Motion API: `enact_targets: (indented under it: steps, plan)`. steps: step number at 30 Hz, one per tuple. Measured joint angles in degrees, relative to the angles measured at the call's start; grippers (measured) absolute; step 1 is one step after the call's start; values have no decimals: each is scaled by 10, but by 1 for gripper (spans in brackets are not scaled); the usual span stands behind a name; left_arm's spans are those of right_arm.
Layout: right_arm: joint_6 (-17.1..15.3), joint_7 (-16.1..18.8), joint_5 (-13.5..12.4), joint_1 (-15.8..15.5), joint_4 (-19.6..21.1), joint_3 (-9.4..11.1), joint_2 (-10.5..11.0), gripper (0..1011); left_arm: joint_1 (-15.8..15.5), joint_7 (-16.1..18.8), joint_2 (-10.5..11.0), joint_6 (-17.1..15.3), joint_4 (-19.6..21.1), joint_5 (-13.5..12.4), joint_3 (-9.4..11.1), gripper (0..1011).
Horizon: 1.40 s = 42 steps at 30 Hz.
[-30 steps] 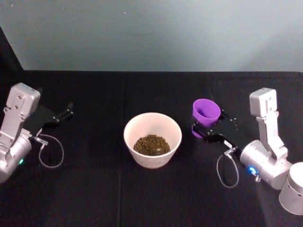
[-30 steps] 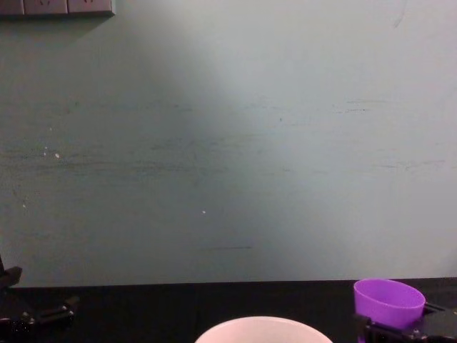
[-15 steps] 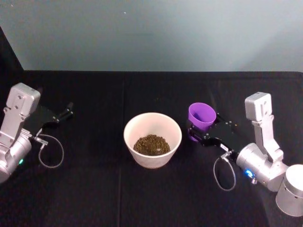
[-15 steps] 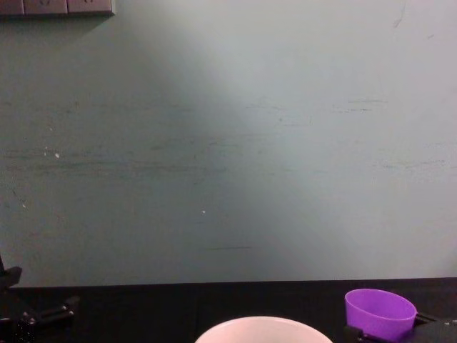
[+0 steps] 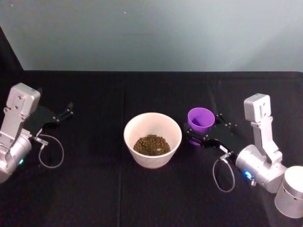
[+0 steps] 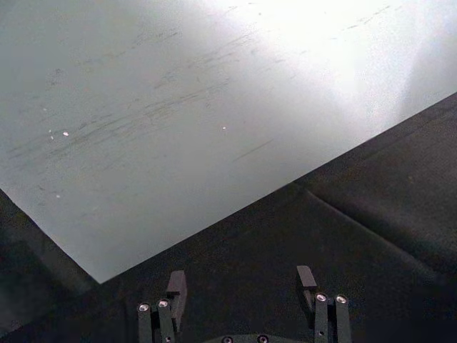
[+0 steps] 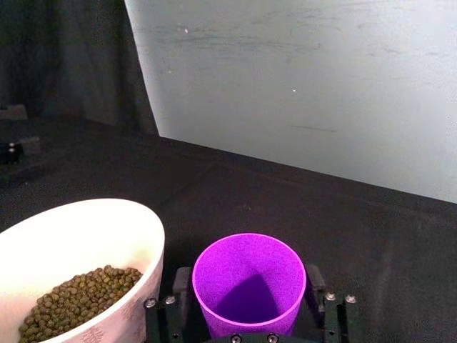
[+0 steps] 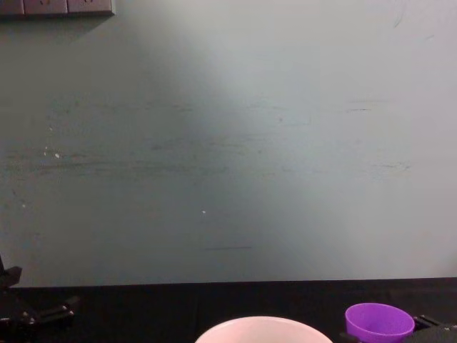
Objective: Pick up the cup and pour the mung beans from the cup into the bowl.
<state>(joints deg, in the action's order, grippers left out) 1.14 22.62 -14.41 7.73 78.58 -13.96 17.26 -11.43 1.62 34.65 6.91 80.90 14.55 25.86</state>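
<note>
Cup [image 5: 200,119] upright at 3 o'clock of bowl [image 5: 152,139], just beside it, between open fingers of right gripper [image 5: 199,137]; inside purple, no beans seen. Mung beans [image 5: 151,144] heaped in bowl bottom. Left gripper [image 5: 65,112] at 9 o'clock, well apart, fingers spread, holding nothing. Black table [image 5: 142,198] beneath.

Pale teal wall [image 8: 235,143] (faintly scuffed), black-draped table [image 5: 94,189], wall sockets [image 8: 57,7]
</note>
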Motion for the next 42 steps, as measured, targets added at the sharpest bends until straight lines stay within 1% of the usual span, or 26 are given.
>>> enact_targets:
  steps: [2, 5, 12, 14, 15, 18, 21, 22, 24, 28, 32, 37, 40, 42]
  plan:
    - [0, -3, -2, 0, 1, -2, 2, 1003, 0, 0, 0, 0, 0, 0, 0, 1000]
    - [0, -5, -4, 0, 5, -4, 4, 1002, 0, 0, 0, 0, 0, 0, 0, 1000]
    - [-2, -22, -4, -4, 36, -3, 12, 1002, 0, 0, 0, 0, 0, 0, 0, 1000]
    - [-5, -27, -6, -6, 58, 3, 18, 1002, 0, 0, 0, 0, 0, 0, 0, 1000]
    - [-5, -27, -6, -6, 58, 3, 18, 1002, 0, 0, 0, 0, 0, 0, 0, 1000]
    - [-9, -28, -15, -7, 81, 15, 25, 1002, 0, 0, 0, 0, 0, 0, 0, 1000]
    - [-10, -34, -19, -7, 89, 24, 29, 1002, 0, 0, 0, 0, 0, 0, 0, 1000]
    - [-11, -42, -20, -8, 94, 32, 31, 1002, 0, 0, 0, 0, 0, 0, 0, 1000]
    - [-13, -51, -21, -9, 96, 41, 33, 1002, 0, 0, 0, 0, 0, 0, 0, 1000]
    - [-19, -63, -20, -7, 90, 60, 40, 1002, 0, 0, 0, 0, 0, 0, 0, 1000]
    - [-21, -62, -20, -3, 72, 67, 45, 1002, 0, 0, 0, 0, 0, 0, 0, 1000]
    - [-20, -58, -18, -2, 45, 68, 46, 1002, 0, 0, 0, 0, 0, 0, 0, 1000]
    - [-18, -59, -13, -3, 26, 65, 42, 1002, 0, 0, 0, 0, 0, 0, 0, 1000]
    - [-16, -59, -11, -5, 19, 64, 39, 1002, 0, 0, 0, 0, 0, 0, 0, 1000]
